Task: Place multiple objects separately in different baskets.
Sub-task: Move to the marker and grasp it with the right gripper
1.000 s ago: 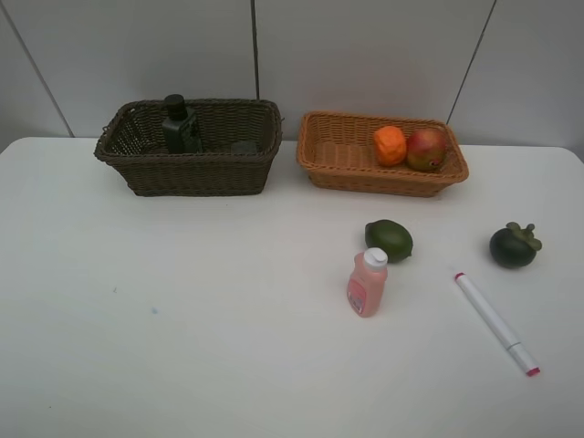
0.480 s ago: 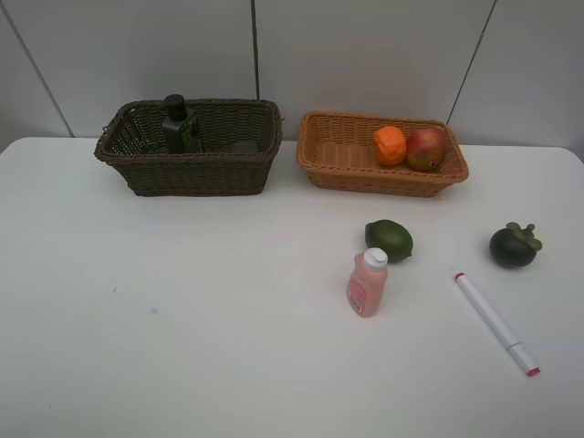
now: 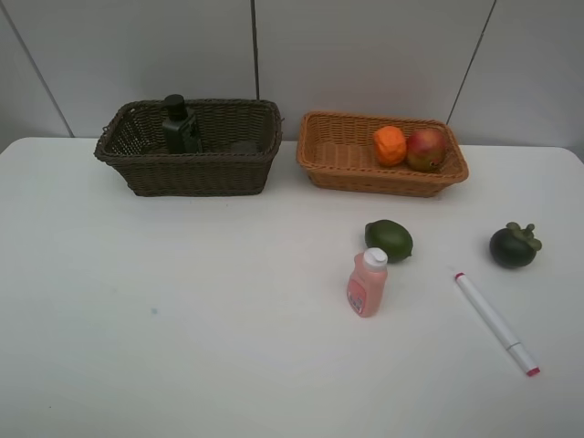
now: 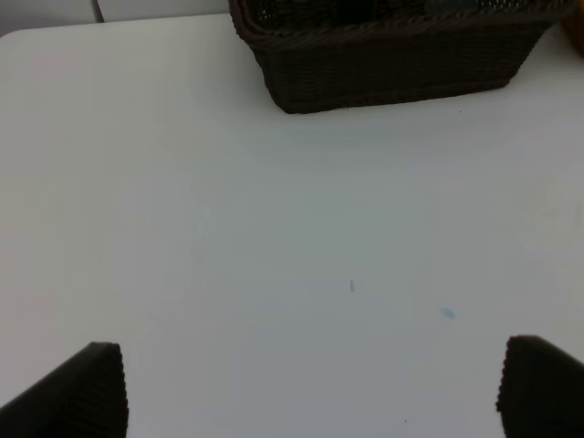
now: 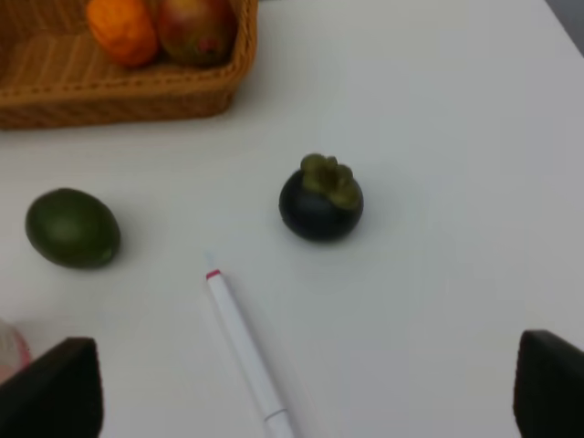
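Observation:
In the exterior high view the dark brown basket holds a dark green pump bottle. The tan basket holds an orange and an apple. On the table lie a lime, an upright pink bottle, a mangosteen and a white marker. Neither arm shows in that view. My left gripper hangs open over bare table short of the dark basket. My right gripper is open above the marker, with the mangosteen and lime beyond.
The white table meets a pale panelled wall just behind both baskets. The right wrist view also catches the tan basket with the orange and apple, and a sliver of the pink bottle.

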You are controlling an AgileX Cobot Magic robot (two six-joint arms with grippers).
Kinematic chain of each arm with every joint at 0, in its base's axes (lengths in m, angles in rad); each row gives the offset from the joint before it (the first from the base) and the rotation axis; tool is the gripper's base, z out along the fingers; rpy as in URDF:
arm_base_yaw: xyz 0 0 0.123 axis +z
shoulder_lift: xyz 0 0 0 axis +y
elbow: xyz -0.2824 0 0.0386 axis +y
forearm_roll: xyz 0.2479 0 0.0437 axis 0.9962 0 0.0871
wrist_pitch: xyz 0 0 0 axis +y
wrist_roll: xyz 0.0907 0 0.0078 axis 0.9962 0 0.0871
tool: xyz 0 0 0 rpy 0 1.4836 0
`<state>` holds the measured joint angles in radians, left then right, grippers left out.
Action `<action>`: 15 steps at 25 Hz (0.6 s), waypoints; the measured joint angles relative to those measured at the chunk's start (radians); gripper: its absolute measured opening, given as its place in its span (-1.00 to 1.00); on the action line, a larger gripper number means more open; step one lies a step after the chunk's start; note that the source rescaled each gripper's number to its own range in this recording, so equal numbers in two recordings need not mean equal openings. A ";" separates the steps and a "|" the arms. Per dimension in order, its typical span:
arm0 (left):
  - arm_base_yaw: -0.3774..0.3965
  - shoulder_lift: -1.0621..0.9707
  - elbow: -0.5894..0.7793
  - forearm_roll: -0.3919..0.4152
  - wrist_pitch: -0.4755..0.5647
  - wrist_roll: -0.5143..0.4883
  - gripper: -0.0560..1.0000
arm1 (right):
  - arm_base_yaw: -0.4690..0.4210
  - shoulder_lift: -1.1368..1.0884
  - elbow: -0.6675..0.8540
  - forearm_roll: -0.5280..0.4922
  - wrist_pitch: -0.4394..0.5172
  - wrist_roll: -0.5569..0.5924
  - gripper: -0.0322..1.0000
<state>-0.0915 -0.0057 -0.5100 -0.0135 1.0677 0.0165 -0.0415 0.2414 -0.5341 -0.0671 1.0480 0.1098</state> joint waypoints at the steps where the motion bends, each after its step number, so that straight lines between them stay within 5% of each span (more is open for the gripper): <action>1: 0.000 0.000 0.000 0.000 0.000 0.000 1.00 | 0.000 0.087 -0.017 -0.002 -0.013 -0.001 1.00; 9: 0.000 0.000 0.000 0.000 0.000 0.000 1.00 | 0.000 0.848 -0.246 0.050 -0.001 -0.003 1.00; 15: 0.000 0.000 0.000 0.000 0.000 0.000 1.00 | 0.017 1.199 -0.348 0.114 0.034 -0.003 1.00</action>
<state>-0.0915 -0.0057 -0.5100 -0.0135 1.0677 0.0165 -0.0244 1.4400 -0.8826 0.0466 1.0825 0.1065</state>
